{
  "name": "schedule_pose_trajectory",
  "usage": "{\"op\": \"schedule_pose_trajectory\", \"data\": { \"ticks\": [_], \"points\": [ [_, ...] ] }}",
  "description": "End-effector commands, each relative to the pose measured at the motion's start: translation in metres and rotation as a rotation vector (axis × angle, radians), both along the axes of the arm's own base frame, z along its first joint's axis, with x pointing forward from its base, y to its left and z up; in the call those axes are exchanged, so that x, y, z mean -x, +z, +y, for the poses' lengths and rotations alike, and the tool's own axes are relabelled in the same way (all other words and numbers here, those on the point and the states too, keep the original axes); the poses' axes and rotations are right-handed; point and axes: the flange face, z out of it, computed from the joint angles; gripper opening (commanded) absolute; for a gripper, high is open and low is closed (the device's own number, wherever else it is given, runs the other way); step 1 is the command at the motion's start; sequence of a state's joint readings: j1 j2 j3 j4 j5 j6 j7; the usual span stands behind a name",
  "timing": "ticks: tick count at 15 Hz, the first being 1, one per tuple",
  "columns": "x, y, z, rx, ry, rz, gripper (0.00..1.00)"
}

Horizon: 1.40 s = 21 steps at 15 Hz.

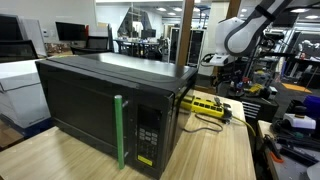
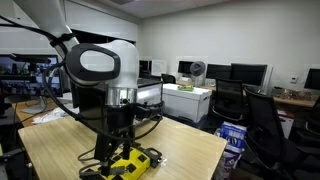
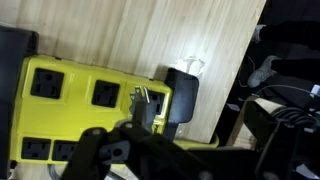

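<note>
While the pincer hangs wide just above the strip, the approach seems in hand; the next move calls for centring over the black plug.

**Item: your Franka arm, Robotiq gripper fitted.**
Your arm is folded over, with the wrist turned straight down. Your gripper hangs low, jaws spread to their widest and holding nothing. In the wrist view its dark fingers fill the lower edge.
</note>
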<state>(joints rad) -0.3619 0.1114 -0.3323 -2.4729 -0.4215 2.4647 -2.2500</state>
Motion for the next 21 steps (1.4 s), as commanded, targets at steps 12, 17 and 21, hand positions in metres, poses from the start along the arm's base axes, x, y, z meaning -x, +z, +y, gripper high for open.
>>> {"op": "schedule_pose_trajectory", "data": {
  "ticks": [12, 17, 21],
  "points": [
    [0.021, -0.032, 0.036, -0.010, 0.141, -0.157, 1.00],
    [0.018, -0.037, 0.033, 0.000, 0.152, -0.191, 1.00],
    [0.024, -0.043, 0.028, -0.010, 0.127, -0.186, 0.68]
  ]
}}
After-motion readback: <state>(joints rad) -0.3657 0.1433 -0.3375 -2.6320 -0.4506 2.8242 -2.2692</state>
